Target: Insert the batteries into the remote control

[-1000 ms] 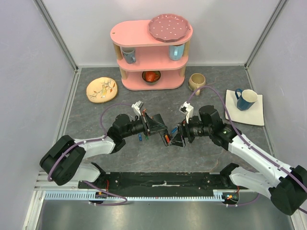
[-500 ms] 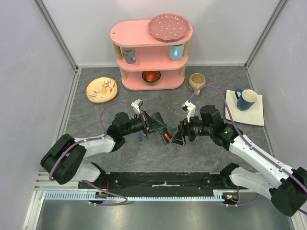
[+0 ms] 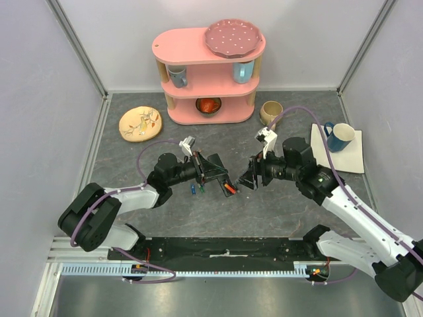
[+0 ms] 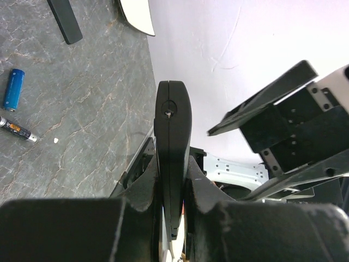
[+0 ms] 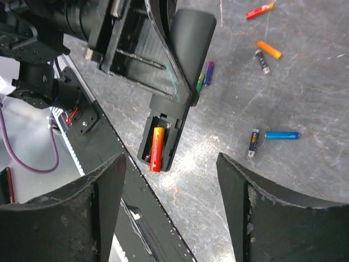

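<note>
Where the left gripper (image 3: pixel 213 172) pinches it between closed fingers, the remote control (image 5: pixel 190 43) is half covered, its upper length behind the finger frame. The left wrist view gives it edge-on only, with the recess hidden. The right wrist view shows the recess, with one orange-red battery (image 5: pixel 156 148) lying at the lower end; whether it is seated I cannot tell. Nor can I tell if the remote touches the table (image 5: pixel 316 93).

The right gripper (image 3: pixel 250 179) is spread wide, holds nothing, and is near the remote but apart from it.

Loose on the table:
- blue battery (image 5: pixel 282 135), with a dark battery (image 5: pixel 254 142) just beside it
- orange battery (image 5: pixel 269 49)
- red battery (image 5: pixel 259 10), near the frame edge
- green and purple pair (image 5: pixel 204 76), partly behind the remote

A black strip (image 4: pixel 64 21) is cut off at the top; identity unclear.
</note>
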